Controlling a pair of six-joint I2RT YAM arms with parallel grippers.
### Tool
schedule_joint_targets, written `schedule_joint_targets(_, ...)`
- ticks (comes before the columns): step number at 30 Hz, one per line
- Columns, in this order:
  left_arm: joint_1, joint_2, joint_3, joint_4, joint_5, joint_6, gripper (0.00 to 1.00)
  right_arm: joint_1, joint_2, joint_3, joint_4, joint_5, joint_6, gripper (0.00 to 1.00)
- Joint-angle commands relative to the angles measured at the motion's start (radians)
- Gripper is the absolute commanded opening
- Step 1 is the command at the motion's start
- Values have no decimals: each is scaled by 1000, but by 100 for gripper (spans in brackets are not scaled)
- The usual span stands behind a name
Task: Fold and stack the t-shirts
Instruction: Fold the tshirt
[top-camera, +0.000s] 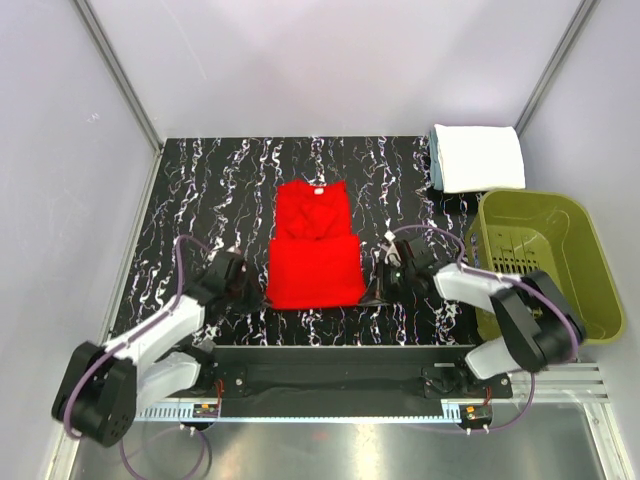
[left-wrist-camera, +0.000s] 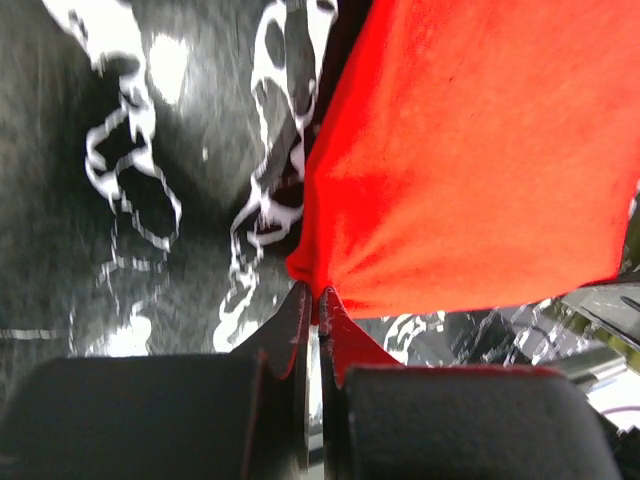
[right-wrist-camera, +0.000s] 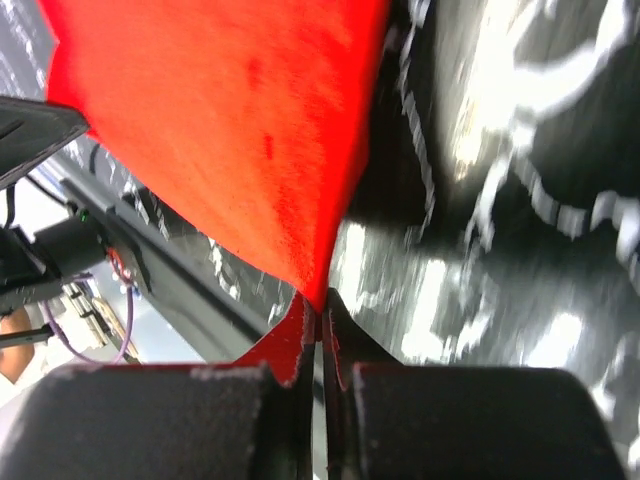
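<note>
A bright red t-shirt lies partly folded in the middle of the black marbled table, its near half a neat rectangle. My left gripper is at the shirt's near left corner and is shut on the red t-shirt, whose corner is pinched between the tips of my left gripper. My right gripper is at the near right corner, shut on the red t-shirt, with the cloth's point caught at my right gripper. A folded white t-shirt lies at the back right on a pale blue one.
An olive-green plastic basket stands at the right edge of the table, beside my right arm. The grey enclosure walls close in the table on the left, back and right. The arm bases and a metal rail run along the near edge.
</note>
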Motion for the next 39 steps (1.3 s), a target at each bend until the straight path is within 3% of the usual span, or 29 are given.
schedule_joint_targets(1, -22, -100, -71, -38, -5, -28, 0, 16, -140, -43, -147, 49, -5, 0)
schedule_joint_targets(7, -147, -272, -120, -67, 39, -129, 0, 98, -369, -83, -261, 104, 66, 0)
schedule_joint_targets(12, -292, -404, -108, -153, -22, -239, 0, 137, -490, -101, -354, 155, 132, 0)
schedule_joint_targets(16, -343, -476, -68, -248, -86, -256, 0, 158, -593, -127, -387, 159, 171, 0)
schedule_joint_targets(26, -329, -254, 115, -207, -116, -148, 0, 159, -549, 4, -445, 292, 113, 0)
schedule_joint_targets(33, -178, -110, 286, -201, -50, -12, 0, 151, -412, 158, -451, 337, 27, 0)
schedule_joint_targets(39, -70, 8, 463, -187, -27, 106, 0, 45, -264, 352, -473, 296, -66, 0)
